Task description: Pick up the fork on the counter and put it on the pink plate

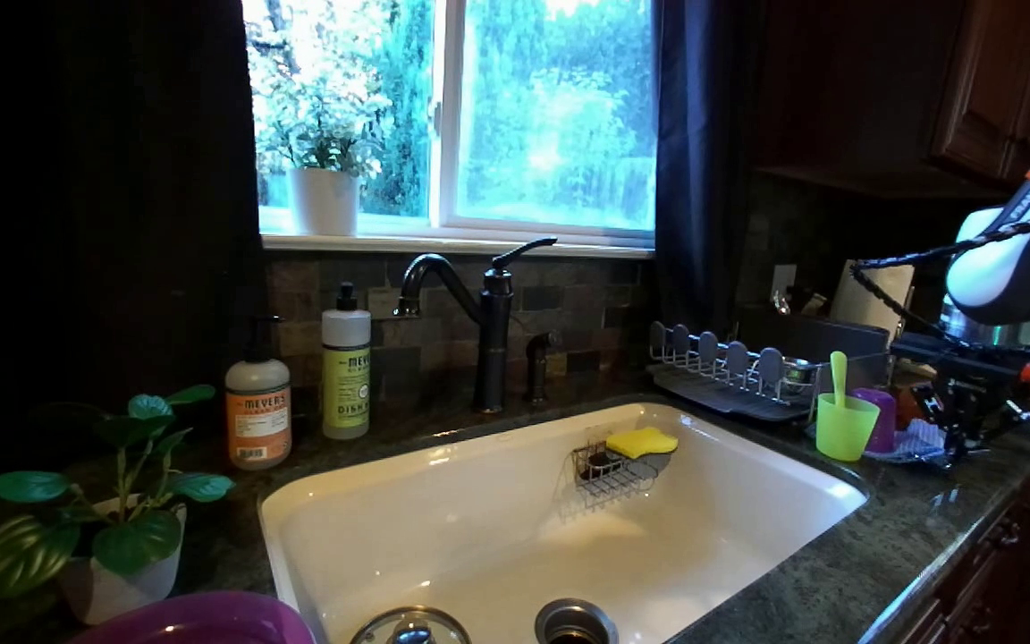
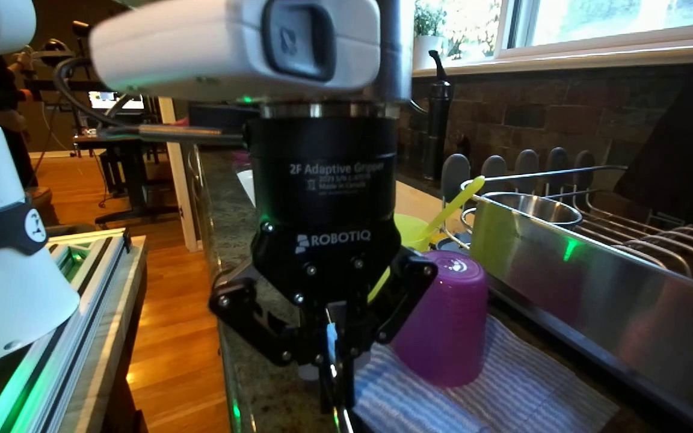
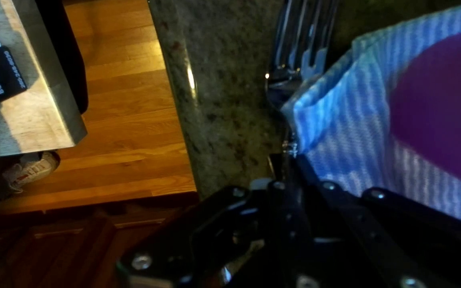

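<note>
Silvery metal fork (image 3: 284,78) pinched by black two-finger gripper (image 3: 289,160); lift may snag blue-striped cloth (image 3: 346,148) apparently lapping neck, toppling purple plastic cup (image 2: 449,319).

Fingers (image 2: 349,382) pinched nearly together — pointing down (wrist (image 2: 232,54) above).

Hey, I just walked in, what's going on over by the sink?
A robot arm has its gripper closed around the handle of a fork, beside a striped cloth with an upside-down purple cup on it. Whether the fork has left the counter, I can't tell. The pink plate it's meant for is partly in view across the sink, by a potted plant, so the fork isn't there yet.
</note>
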